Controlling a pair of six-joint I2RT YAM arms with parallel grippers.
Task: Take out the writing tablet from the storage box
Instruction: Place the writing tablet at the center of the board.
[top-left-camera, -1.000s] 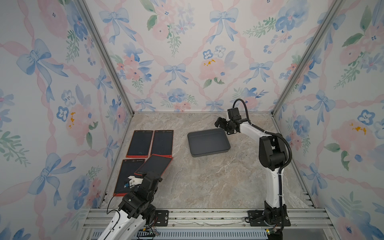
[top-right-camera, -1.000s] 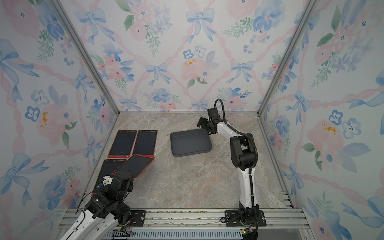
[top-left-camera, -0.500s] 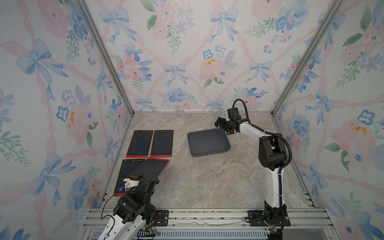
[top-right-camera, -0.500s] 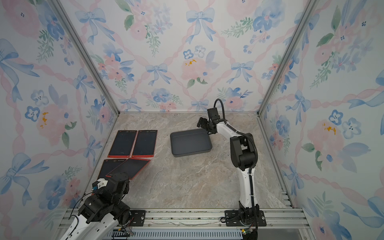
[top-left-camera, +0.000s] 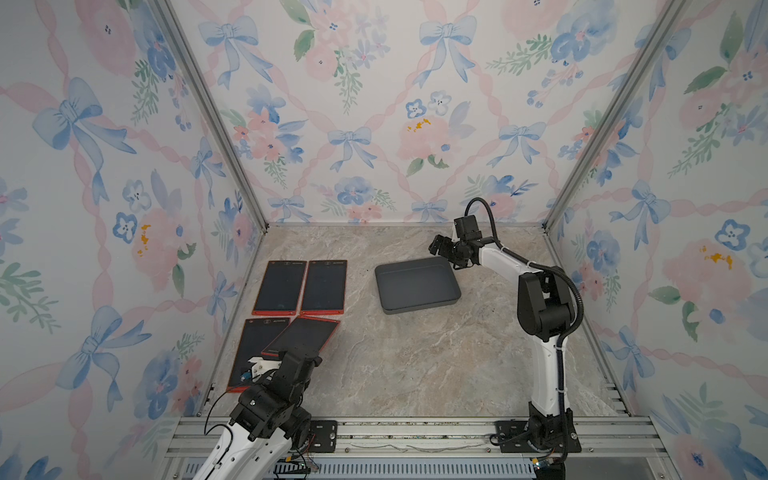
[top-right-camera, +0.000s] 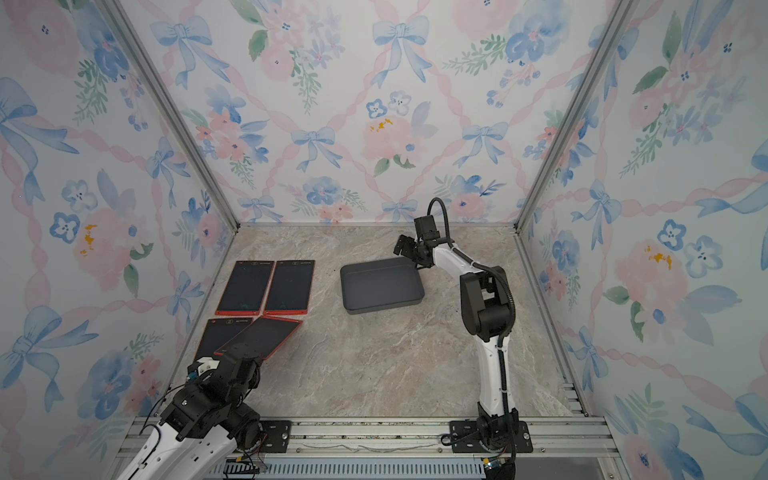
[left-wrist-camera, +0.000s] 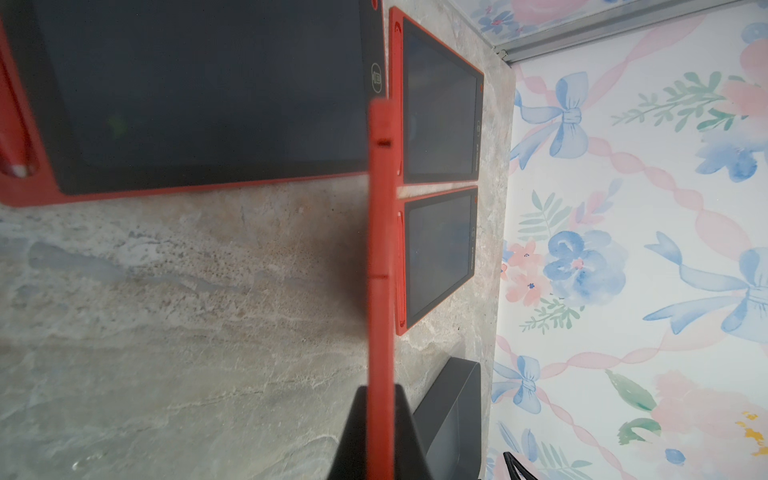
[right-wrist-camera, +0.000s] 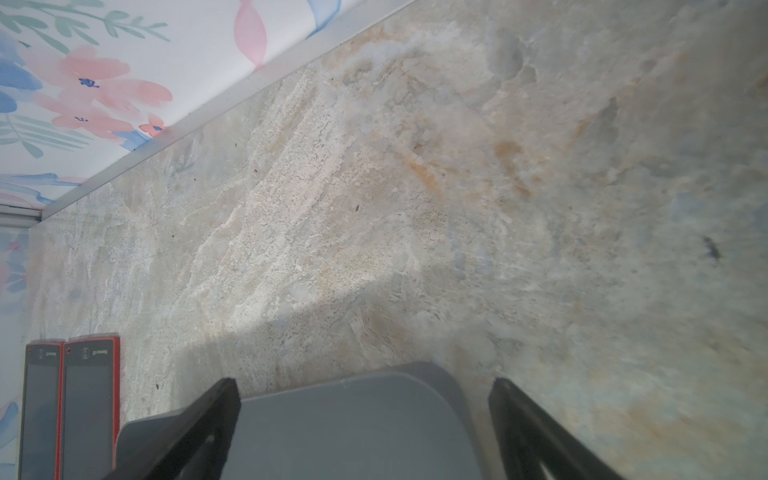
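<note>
1. Posture: the left arm (top-left-camera: 249, 446) sits folded low at the near left corner, with its wrist aimed toward the back wall.
2. The left gripper (top-left-camera: 277, 358) has its fingers (left-wrist-camera: 409, 440) clamped tight on the near short edge of a red-framed writing tablet (top-left-camera: 302, 336). The wrist view shows that tablet edge-on (left-wrist-camera: 380, 208) between the 2 dark fingers.
3. The writing tablet is out of the storage box (top-left-camera: 415, 282) and well to its left. In both top views it is turned at an angle, and its near part overlaps the near-left tablet (top-left-camera: 251, 353). Whether its far edge touches the table cannot be told.
4. The right arm (top-left-camera: 544, 374) rises from the front rail. It bends at the elbow and stretches its forearm toward the far right corner of the storage box (top-right-camera: 380, 286).
5. The right gripper (top-left-camera: 441, 246) hovers over that corner with its fingers spread wide and nothing between them. Its wrist view shows the grey rim (right-wrist-camera: 353, 424) between the 2 fingertips (right-wrist-camera: 226, 388).
6. 2 far tablets (top-left-camera: 279, 286) lie flat side by side against the left wall, just beyond the near pair.
7. The table (top-left-camera: 415, 365) is marbled beige and grey stone.
8. 3 walls (top-left-camera: 374, 104) carry wallpaper of blue bows and pink flowers, framed by aluminium posts. A slotted rail (top-left-camera: 415, 432) runs along the front.
</note>
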